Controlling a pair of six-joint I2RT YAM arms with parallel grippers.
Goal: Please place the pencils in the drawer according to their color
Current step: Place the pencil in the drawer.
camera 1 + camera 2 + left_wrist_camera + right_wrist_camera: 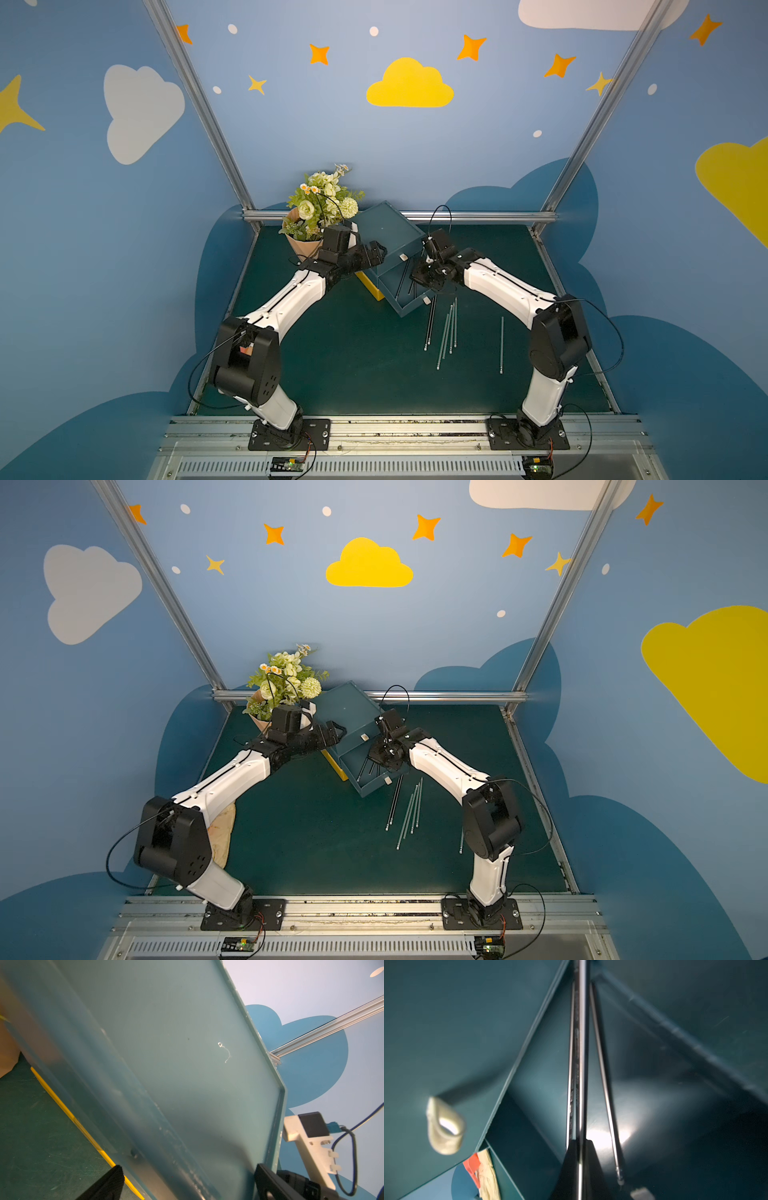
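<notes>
Beneath blue walls [415, 145] painted with clouds and stars, a dark green bench [353, 365] edged in aluminium rail [478, 216] carries a teal cabinet [382, 224] and a paper-wrapped bouquet [322, 203] at its far edge. The right tool [580, 1142] pinches a black pencil [581, 1064] over the open teal drawer [409, 311], where other dark pencils [604, 1084] lie. Grey-green pencils [448, 328] and a loose black pencil [430, 324] lie right of the bench's centre. The left tool [376, 251], jaws wide, sits against the cabinet.
</notes>
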